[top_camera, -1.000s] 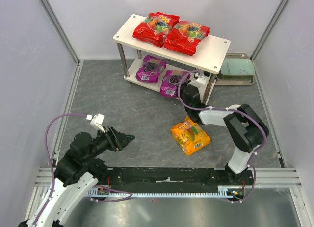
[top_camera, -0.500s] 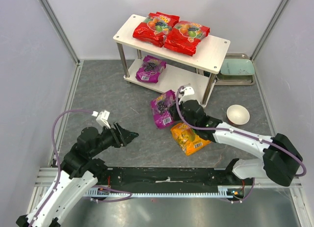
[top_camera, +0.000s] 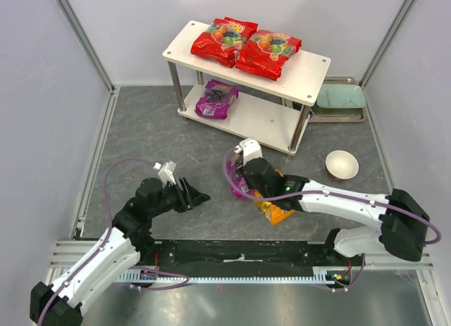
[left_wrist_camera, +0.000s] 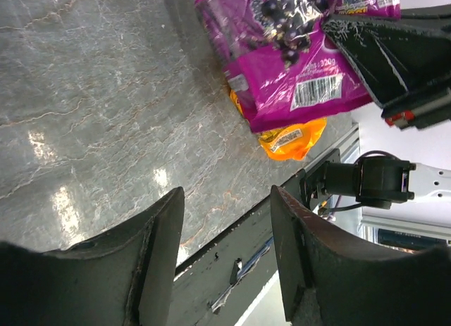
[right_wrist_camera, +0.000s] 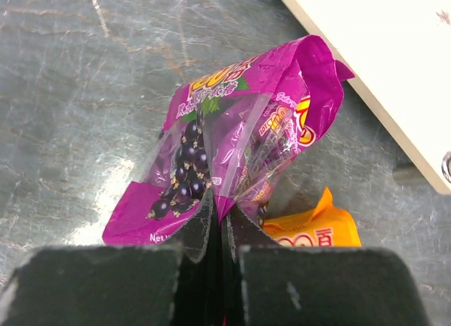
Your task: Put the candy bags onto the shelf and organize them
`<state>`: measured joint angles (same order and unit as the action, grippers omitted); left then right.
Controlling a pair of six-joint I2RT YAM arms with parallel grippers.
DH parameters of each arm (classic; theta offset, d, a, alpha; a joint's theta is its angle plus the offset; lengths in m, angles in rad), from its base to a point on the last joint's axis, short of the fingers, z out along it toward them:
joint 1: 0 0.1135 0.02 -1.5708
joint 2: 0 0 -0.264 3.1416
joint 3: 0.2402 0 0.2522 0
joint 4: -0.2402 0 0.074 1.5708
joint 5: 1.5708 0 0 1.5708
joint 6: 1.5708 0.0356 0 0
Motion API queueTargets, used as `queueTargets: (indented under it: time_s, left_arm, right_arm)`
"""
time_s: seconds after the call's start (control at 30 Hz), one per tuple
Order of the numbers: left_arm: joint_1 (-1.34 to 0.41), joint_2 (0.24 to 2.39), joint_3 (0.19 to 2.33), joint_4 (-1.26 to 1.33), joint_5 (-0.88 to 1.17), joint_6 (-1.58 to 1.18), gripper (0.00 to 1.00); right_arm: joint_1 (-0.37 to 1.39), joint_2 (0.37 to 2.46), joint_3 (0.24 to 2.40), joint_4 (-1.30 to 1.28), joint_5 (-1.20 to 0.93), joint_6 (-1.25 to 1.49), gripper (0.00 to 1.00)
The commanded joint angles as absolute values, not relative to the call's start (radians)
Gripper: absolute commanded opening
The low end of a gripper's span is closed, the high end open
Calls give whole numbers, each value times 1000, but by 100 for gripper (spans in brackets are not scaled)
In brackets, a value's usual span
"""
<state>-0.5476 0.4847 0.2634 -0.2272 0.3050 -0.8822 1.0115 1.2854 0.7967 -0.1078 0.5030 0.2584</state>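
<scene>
My right gripper (top_camera: 242, 177) is shut on a pinched fold of a purple candy bag (top_camera: 235, 179), held low over the grey floor in front of the shelf (top_camera: 317, 62). The bag also shows in the right wrist view (right_wrist_camera: 204, 157) and the left wrist view (left_wrist_camera: 296, 51). The orange bag (top_camera: 276, 210) lies on the floor partly under the right arm and the purple bag. At least three red bags (top_camera: 224, 37) (top_camera: 268, 53) lie on the top board. A second purple bag (top_camera: 215, 101) lies on the lower board. My left gripper (top_camera: 199, 197) is open and empty, left of the held bag.
A pale green tray (top_camera: 340, 99) sits on the floor right of the shelf. A white bowl (top_camera: 342, 164) stands on the floor beyond the right arm. A metal rail (top_camera: 239, 255) runs along the near edge. White walls close in both sides.
The right gripper pulled the purple bag off the lower board and carried it toward the near side, over the orange bag. The left arm moved right toward it.
</scene>
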Motion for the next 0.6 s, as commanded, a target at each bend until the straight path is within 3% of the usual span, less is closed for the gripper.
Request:
queueTargets:
  time_s: [0.0, 0.3, 0.57]
  left_arm:
    - [-552, 589, 245, -29, 356, -897, 59]
    - [-552, 826, 212, 182, 364, -879, 58]
    - [-554, 965, 146, 314, 368, -880, 53]
  right_arm:
    - [1115, 1403, 934, -139, 666, 112, 0]
    - [1227, 1566, 1045, -133, 680, 110, 4]
    - [1258, 1545, 1032, -69, 586, 190, 14]
